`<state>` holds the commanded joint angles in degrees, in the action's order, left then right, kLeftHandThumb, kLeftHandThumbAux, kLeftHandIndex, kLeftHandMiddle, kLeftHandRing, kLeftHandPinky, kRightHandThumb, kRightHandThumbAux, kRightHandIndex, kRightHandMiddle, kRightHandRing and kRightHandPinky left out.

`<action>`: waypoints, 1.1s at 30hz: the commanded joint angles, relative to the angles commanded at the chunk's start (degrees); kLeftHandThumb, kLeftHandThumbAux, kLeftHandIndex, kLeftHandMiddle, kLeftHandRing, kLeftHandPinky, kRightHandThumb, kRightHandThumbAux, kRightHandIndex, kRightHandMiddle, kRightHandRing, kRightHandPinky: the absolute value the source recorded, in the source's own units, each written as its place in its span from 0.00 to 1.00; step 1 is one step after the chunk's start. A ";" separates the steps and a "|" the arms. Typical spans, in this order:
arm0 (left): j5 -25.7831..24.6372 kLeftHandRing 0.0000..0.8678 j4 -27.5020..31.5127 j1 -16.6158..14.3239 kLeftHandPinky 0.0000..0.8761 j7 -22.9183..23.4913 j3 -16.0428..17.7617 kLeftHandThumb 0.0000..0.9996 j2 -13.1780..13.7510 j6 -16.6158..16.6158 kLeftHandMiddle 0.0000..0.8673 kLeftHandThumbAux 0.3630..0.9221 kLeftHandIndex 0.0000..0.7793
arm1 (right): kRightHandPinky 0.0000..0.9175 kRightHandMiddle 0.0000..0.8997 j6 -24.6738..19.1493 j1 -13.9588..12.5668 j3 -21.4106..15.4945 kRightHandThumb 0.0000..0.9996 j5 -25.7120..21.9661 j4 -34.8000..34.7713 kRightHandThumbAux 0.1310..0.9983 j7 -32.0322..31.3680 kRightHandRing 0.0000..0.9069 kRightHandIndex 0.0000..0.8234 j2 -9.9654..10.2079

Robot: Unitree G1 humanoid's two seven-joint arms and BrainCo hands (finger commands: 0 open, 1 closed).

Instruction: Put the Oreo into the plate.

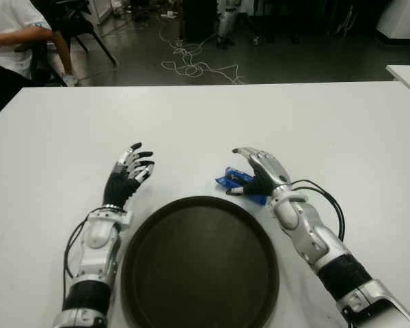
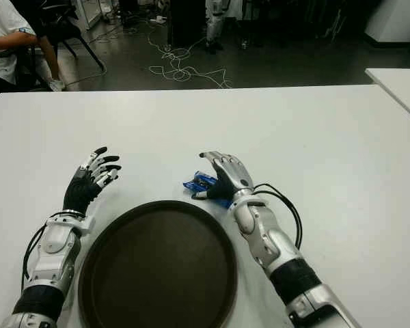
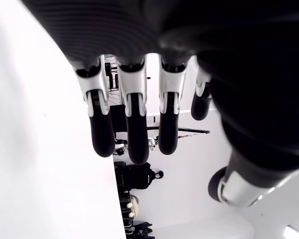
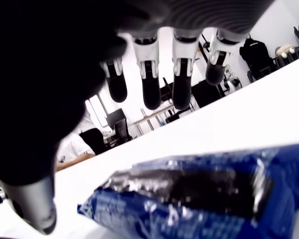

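Oreo pack (image 1: 234,180), one, on white table (image 1: 342,130) under spread right hand (image 1: 260,174), unheld; one empty plate (image 1: 199,263); left hand (image 1: 128,174) open.

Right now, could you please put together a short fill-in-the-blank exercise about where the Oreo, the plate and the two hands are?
1. The blue Oreo packet lies on the white ____, beyond the plate's far rim.
2. The dark round plate holds ____.
3. The ____ hand is over the packet with fingers spread, not yet closed on it.
4. The left hand, open, shows to the ____ of the plate's far rim.

Missing words: table; nothing; right; left
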<state>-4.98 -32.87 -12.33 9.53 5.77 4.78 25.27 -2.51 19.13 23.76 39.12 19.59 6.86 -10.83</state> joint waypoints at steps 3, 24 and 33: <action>0.10 0.33 0.08 0.01 0.36 -0.06 -0.13 0.41 -0.08 0.24 0.31 0.61 0.17 | 0.23 0.22 0.05 -0.33 -0.23 0.00 -0.48 -0.52 0.69 -0.36 0.23 0.22 0.11; 1.28 0.33 1.78 0.67 0.36 -0.88 -0.74 0.38 -0.26 -0.37 0.31 0.62 0.17 | 0.29 0.23 2.20 0.74 -1.19 0.00 -2.97 4.51 0.71 0.48 0.27 0.21 1.11; 1.09 0.33 2.31 0.86 0.36 -0.92 -0.65 0.41 -0.54 -0.58 0.30 0.64 0.17 | 0.29 0.23 2.06 1.17 -1.69 0.00 -3.75 6.09 0.71 1.06 0.26 0.20 1.64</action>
<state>-3.89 -30.56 -11.47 8.61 5.12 4.24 24.68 -0.45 20.30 22.07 35.37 25.68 7.91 -9.19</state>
